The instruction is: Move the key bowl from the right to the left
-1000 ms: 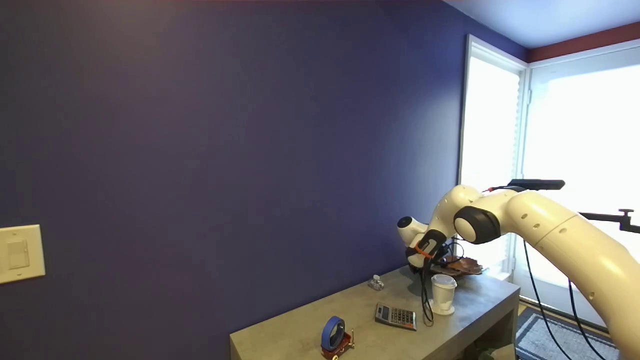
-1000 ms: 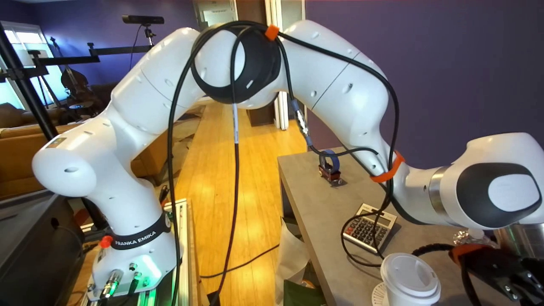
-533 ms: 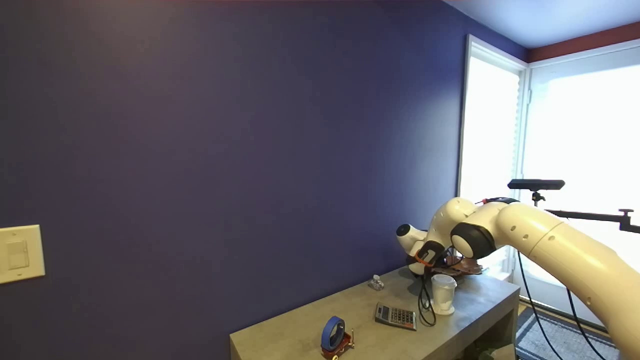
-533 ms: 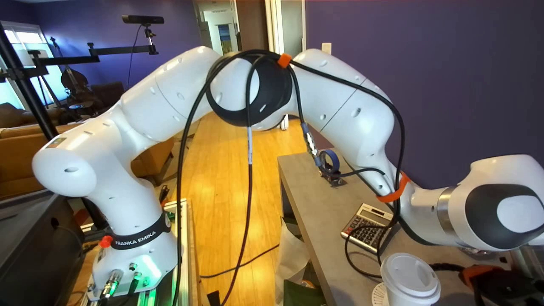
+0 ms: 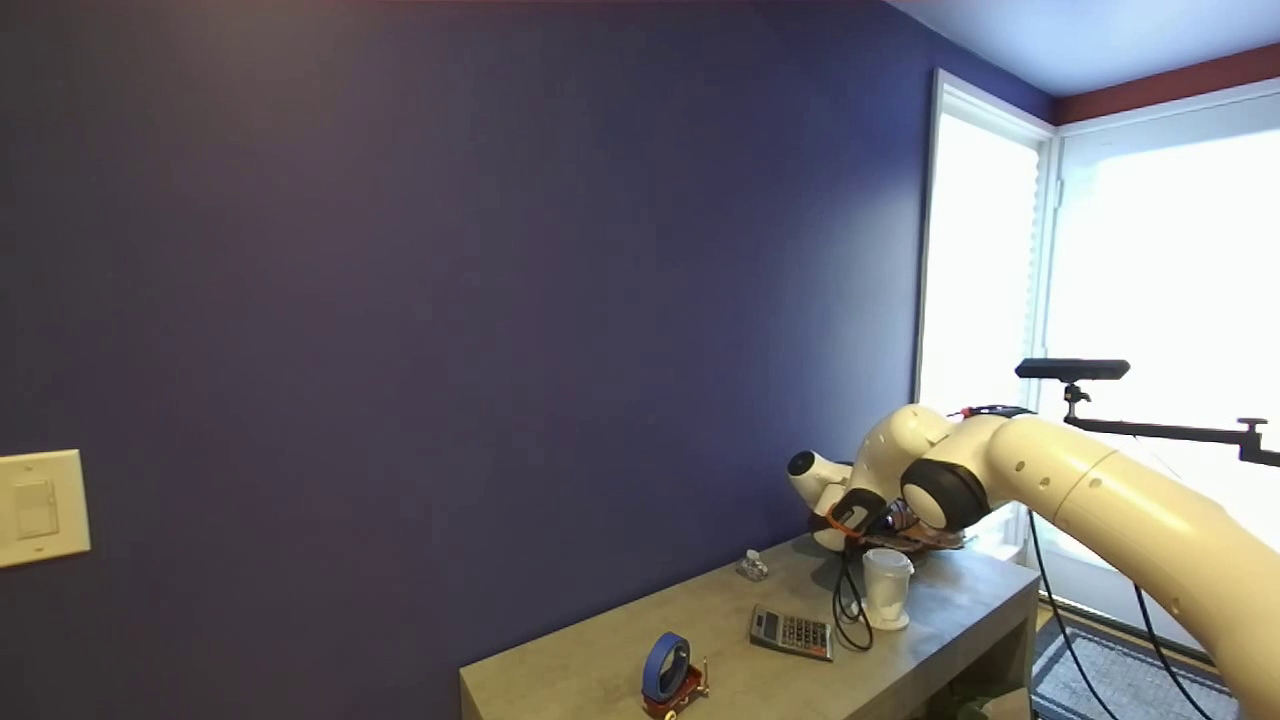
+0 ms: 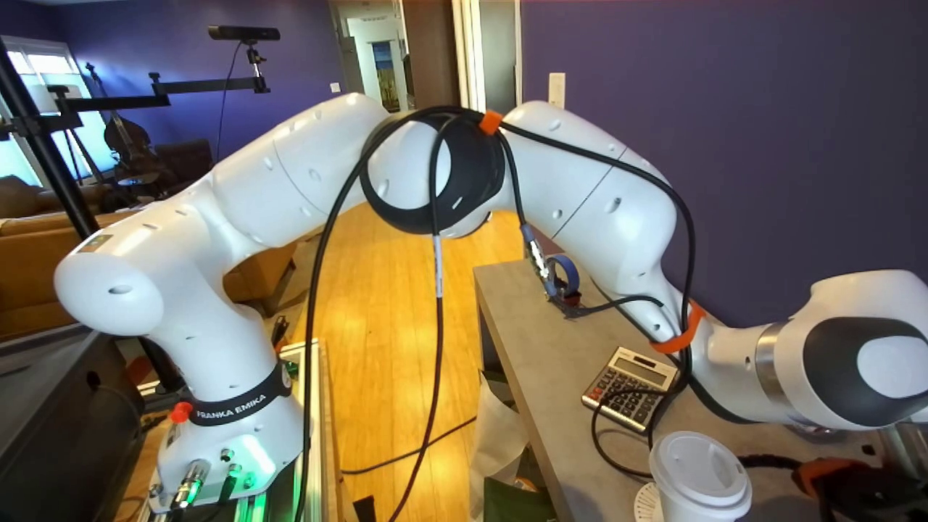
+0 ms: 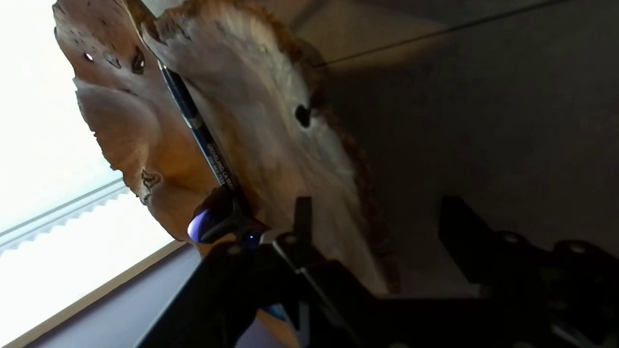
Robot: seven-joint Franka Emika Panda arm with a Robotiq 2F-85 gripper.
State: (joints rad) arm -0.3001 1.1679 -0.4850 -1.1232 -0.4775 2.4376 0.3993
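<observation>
The key bowl is a brownish, irregular wooden bowl with a rough dark rim. It fills the left half of the wrist view, and a dark pen and a dark glossy object lie in it. In an exterior view the bowl shows partly behind the arm at the table's far end. My gripper is open. Its left finger is over the bowl's inside and its right finger is outside the rim, with the rim between them. I cannot tell whether a finger touches the bowl. The gripper is dark and partly cut off in an exterior view.
A white lidded cup stands close beside the arm, also in an exterior view. A calculator, a small clear object and a blue tape ring on a red holder stand on the grey table along the purple wall.
The arm has come down, its elbow lower in both exterior views, and the gripper has sunk toward the bowl. The cup, calculator and tape ring have not moved.
</observation>
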